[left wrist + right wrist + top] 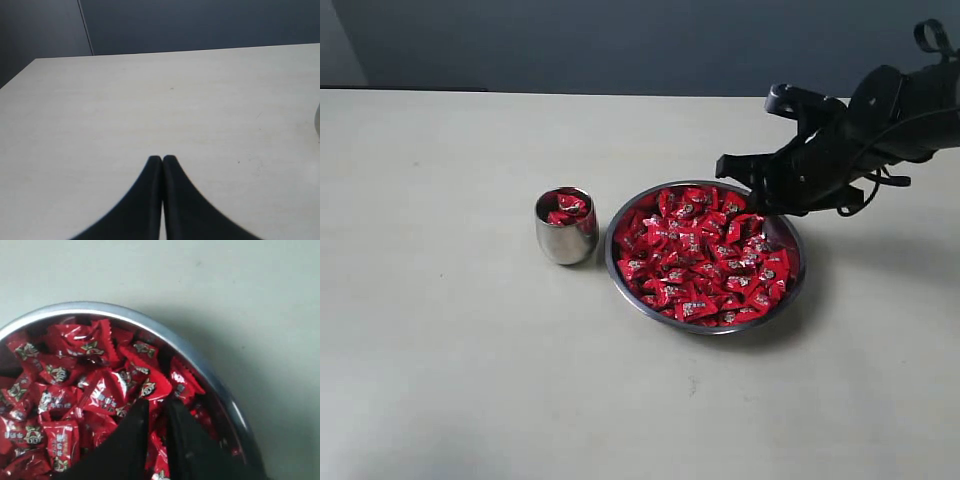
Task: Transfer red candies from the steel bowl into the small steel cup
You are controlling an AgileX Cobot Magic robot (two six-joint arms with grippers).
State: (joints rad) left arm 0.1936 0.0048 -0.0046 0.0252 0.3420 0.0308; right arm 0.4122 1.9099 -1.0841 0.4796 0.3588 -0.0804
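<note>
The steel bowl (616, 278) sits mid-table, heaped with red candies (705, 255). Just left of it stands the small steel cup (566, 242), holding a few red candies (566, 207). My right gripper (757, 203) dips into the bowl at its far right side. In the right wrist view its fingers (156, 402) stand a narrow gap apart among the red candies (75, 385), inside the bowl rim (150, 320), pinching one red candy (152, 386) at their tips. My left gripper (161, 159) is shut on nothing, over bare table, and is out of the exterior view.
The pale tabletop (440, 350) stretches wide around the bowl and cup. A dark wall (620, 40) runs behind the table's far edge. A pale rounded sliver (317, 120) shows at the edge of the left wrist view; what it is cannot be told.
</note>
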